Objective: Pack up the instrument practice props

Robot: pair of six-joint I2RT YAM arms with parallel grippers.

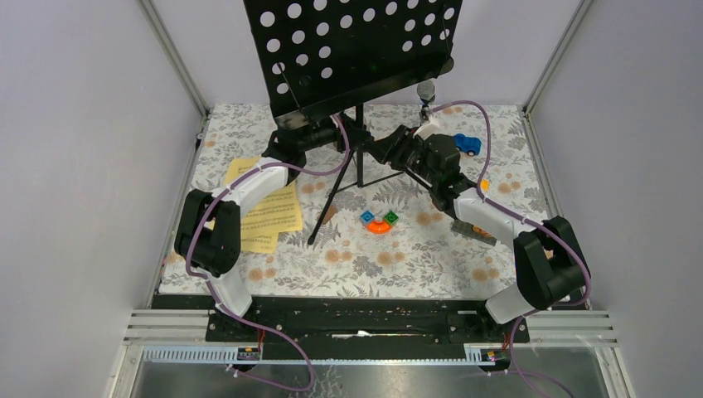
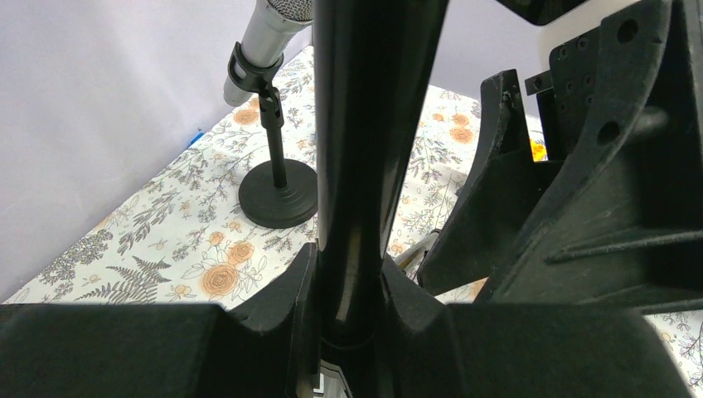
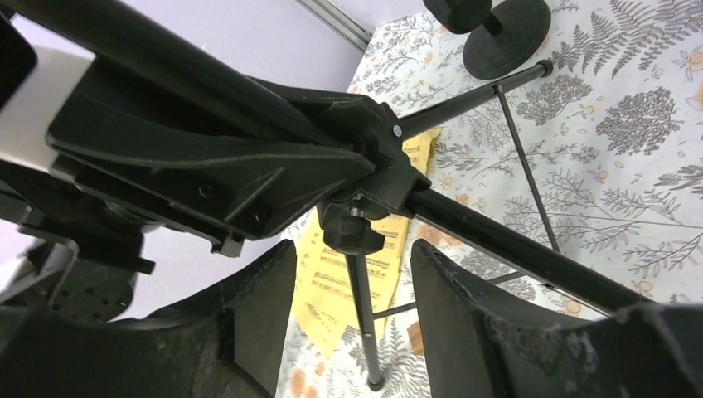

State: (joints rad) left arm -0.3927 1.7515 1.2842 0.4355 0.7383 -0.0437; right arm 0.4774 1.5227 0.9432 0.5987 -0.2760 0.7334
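Observation:
The black perforated music rack (image 1: 356,50) stands on its tripod legs (image 1: 332,207) at the back middle. My left gripper (image 1: 327,133) is shut on the rack's upright pole (image 2: 365,149). My right gripper (image 1: 398,151) is open just right of the pole. In the right wrist view its fingers (image 3: 257,323) flank the black knob (image 3: 352,232) under the tripod hub without touching it. Yellow sheet-music pages (image 1: 267,209) lie left of the legs. The silver microphone (image 2: 265,41) sits in a round-based holder (image 2: 278,203). The holder's round black base (image 3: 506,41) stands by a leg tip.
A small blue toy car (image 1: 467,145) sits at the back right. An orange curved block (image 1: 379,222) lies in the middle of the floral cloth. A dark flat object (image 1: 474,231) lies partly under the right arm. Grey walls close in on three sides.

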